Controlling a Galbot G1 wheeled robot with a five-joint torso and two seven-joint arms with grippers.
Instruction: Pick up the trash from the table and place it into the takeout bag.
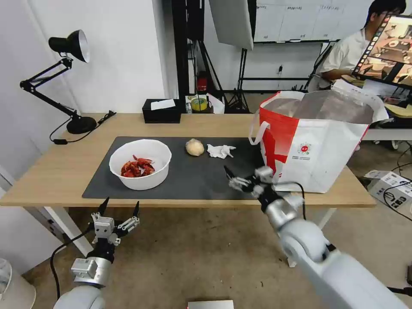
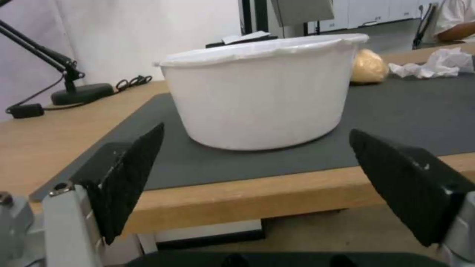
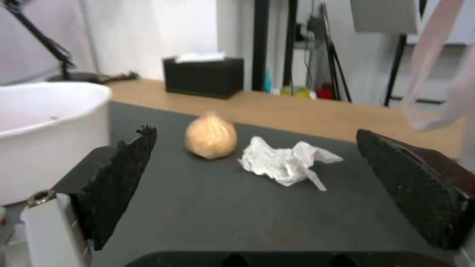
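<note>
Left tool (image 1: 121, 209): spread wide, empty, below the near desk edge, facing the bowl.
Right tool (image 1: 234, 179): fingers wide apart, holding nothing, low over the mat's near right part, beside the takeout bag, facing the tissue and ball.
Bowl (image 1: 140, 163): white, round, on the left half of the dark mat (image 1: 193, 180); crayfish shells (image 1: 137, 167) heaped inside on its left, well under the rim.
Takeout bag (image 1: 315, 141): stands on the right end of the desk (image 1: 51, 171), mouth open, foil lining showing; contents cannot be seen.
Loose trash: beige wrapped ball (image 1: 195, 147) and crumpled tissue (image 1: 220, 150), close together at the mat's far middle.
Black tissue box (image 1: 162, 110): far desk edge, not trash.
Risk 1: bowl looks wider than the left tool's span; a rim pinch could tilt it and spill shells.
Risk 2: ball is round, may roll from an off-centre closure.
Risk 3: right arm sits close to the bag's loop handle (image 1: 257, 131); a swing could snag it.
</note>
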